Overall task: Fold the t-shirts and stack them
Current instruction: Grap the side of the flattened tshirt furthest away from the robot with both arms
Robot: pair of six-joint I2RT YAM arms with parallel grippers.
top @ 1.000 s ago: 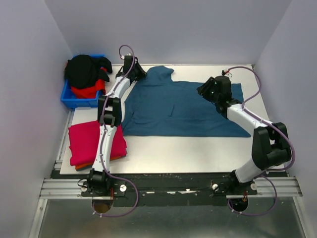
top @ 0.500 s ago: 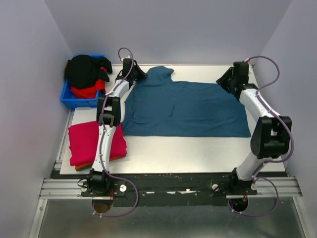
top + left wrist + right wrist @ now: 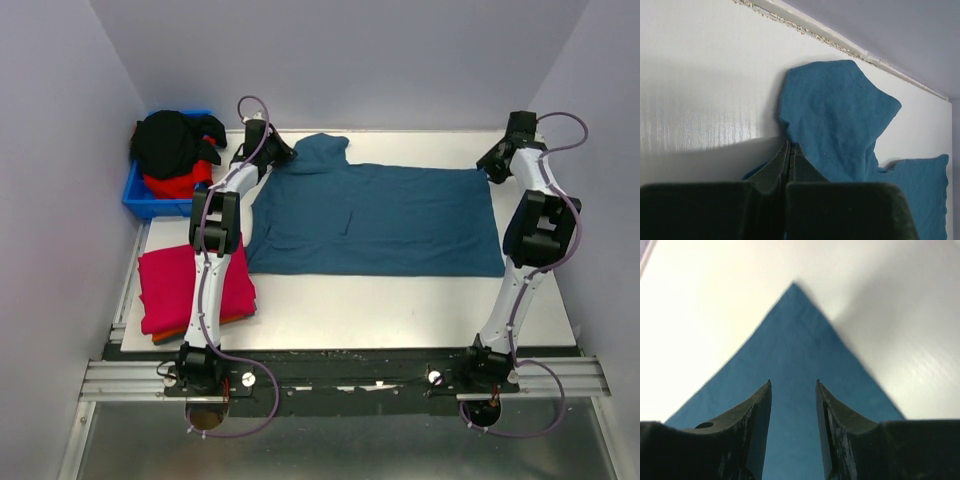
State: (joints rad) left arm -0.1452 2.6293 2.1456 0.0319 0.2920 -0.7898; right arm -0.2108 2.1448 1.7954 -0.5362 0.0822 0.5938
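The teal shirt (image 3: 375,220) lies spread flat across the far half of the tabletop (image 3: 400,310), its long straight edge facing the arm bases and one sleeve (image 3: 322,150) projecting toward the far edge. The left gripper (image 3: 791,147) sits at the far left of this shirt, at the base of the sleeve. In the left wrist view its jaws are pressed together with no gap, and teal cloth emerges on both sides of the tips, so they are clamped on the shirt's edge. The sleeve lies flat on the tabletop just beyond the tips. The right gripper (image 3: 793,385) is at the far right corner (image 3: 792,287) of the same shirt. In the right wrist view its jaws stand apart with teal cloth visible between them, and the pointed corner lies beyond the tips. The tips are above the cloth and do not touch it. The right arm reaches along the right edge of the tabletop, and the left arm reaches along the left side. At the near left of the tabletop the pink shirt (image 3: 190,285) lies folded on top of the orange shirt (image 3: 160,338), of which only a thin strip shows at the near edge. Both are close to the teal shirt's main area. The bin (image 3: 140,202) stands at the far left, on the tabletop. It holds the red shirt (image 3: 178,185), with the black shirt (image 3: 170,140) heaped on top and spilling over the rim.
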